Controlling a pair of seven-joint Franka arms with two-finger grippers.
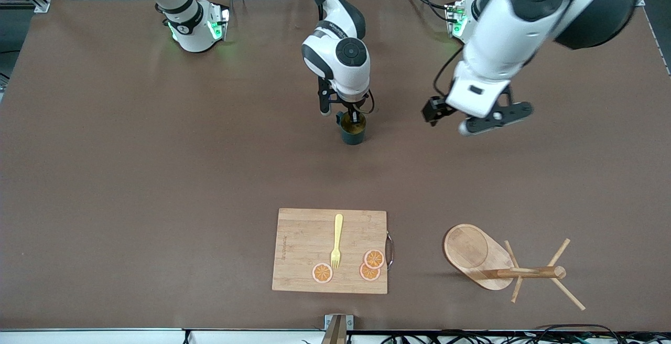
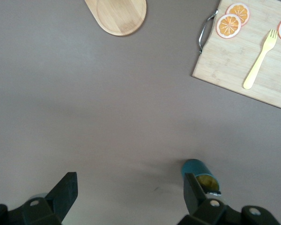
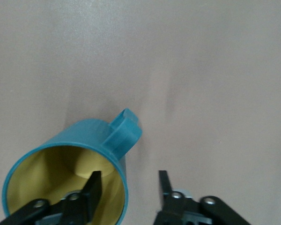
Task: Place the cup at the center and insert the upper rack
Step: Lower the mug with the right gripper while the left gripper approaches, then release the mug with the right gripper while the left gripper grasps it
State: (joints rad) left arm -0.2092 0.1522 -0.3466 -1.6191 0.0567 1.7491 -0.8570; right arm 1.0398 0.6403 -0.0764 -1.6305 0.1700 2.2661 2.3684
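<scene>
1. At mid-table in the front view, the right gripper [image 1: 352, 116] straddles the rim of the upright cup [image 1: 353, 130]. The upper rack [image 1: 503, 266] stands upright toward the left arm's end, beside the cutting board [image 1: 330, 250], nearer the camera.
2. In the left wrist view, the left gripper [image 2: 126, 194] hangs over bare table with fingers spread wide, moving.
3. In the right wrist view, one finger [image 3: 92, 186] sits inside the cup, one outside; the jaws are parted and clear of the wall, apparently letting go.
</scene>
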